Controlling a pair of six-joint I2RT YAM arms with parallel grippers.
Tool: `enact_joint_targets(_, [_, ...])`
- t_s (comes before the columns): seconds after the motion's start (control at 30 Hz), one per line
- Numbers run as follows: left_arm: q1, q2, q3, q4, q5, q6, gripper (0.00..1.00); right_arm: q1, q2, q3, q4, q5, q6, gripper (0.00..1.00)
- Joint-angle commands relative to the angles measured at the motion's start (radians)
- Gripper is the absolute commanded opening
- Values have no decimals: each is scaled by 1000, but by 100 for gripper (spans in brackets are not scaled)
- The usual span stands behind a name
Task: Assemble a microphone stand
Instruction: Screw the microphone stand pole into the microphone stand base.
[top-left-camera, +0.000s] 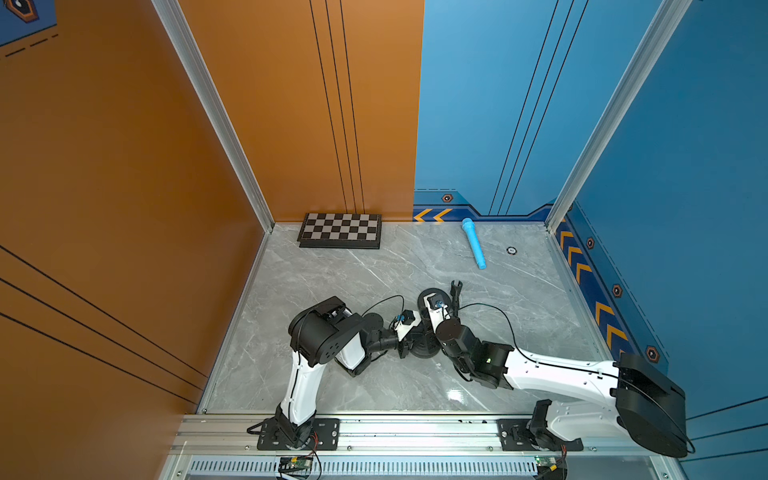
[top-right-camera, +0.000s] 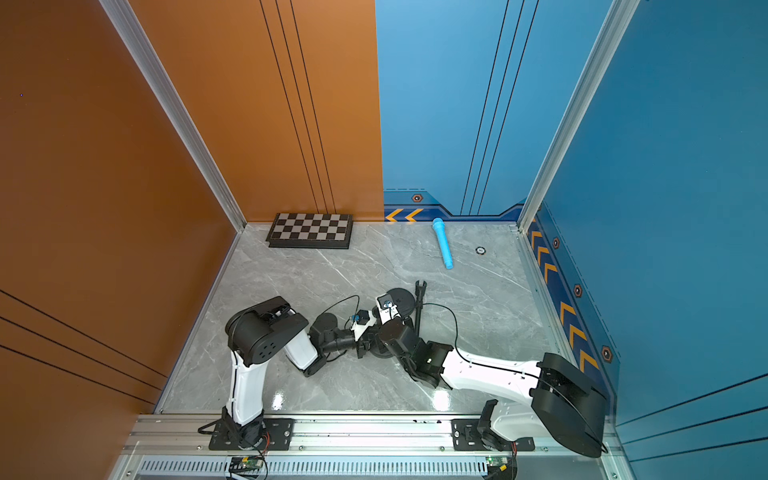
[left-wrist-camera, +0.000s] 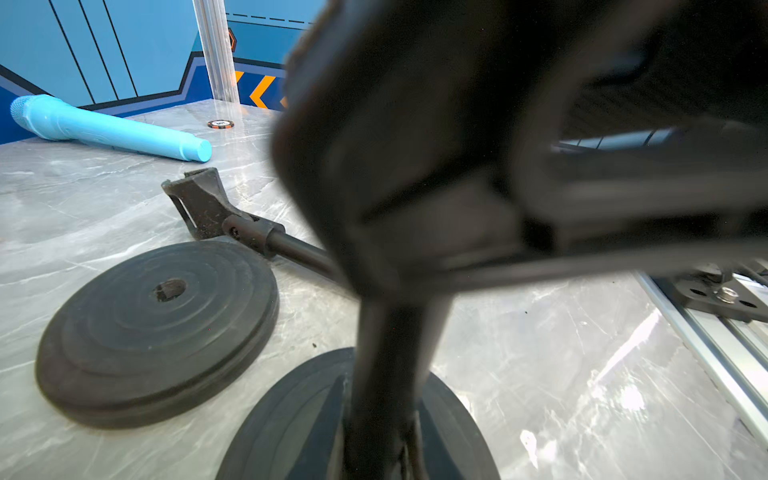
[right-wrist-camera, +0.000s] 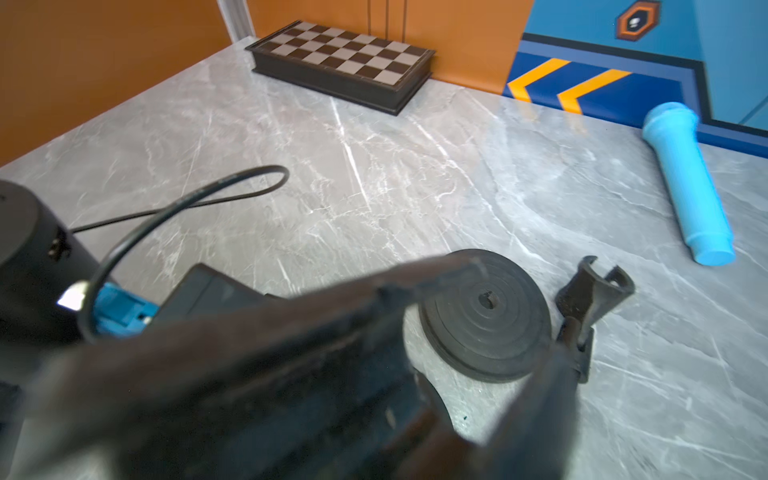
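Left fingers (top-left-camera: 407, 348) partly open, base (left-wrist-camera: 449, 415) just ahead; right fingers (right-wrist-camera: 270, 345) beside stand pole (left-wrist-camera: 299, 249), closure cannot be told.

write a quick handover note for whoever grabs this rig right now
Grippers: left gripper partly open, tips over the near base, grip unclear; right gripper shut beside the pole, grip unclear.
Things: pole lies flat next to the far base, whose hole is empty; mic lies apart, further back.
Done: nothing joined.
To do: stand the pole in a base, then set the mic in the clip.
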Motion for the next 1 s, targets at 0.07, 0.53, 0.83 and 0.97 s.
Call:
enact_joint_targets(0.07, [-11, 33, 23, -84, -42, -32, 0, 19, 17, 2, -5, -1, 29, 8])
enact_joint_targets(0.53, [-19, 28, -1, -83, 27, 10, 0, -323, -289, -51, -200, -839, -424, 53])
enact_joint_targets(0.83, [-23, 36, 2, -84, 36, 13, 0, -356, -271, -13, -191, -792, -447, 56])
enact_joint_targets(0.97, [-25, 33, -2, -84, 38, 15, 0, -358, -235, -4, -165, -761, -448, 55])
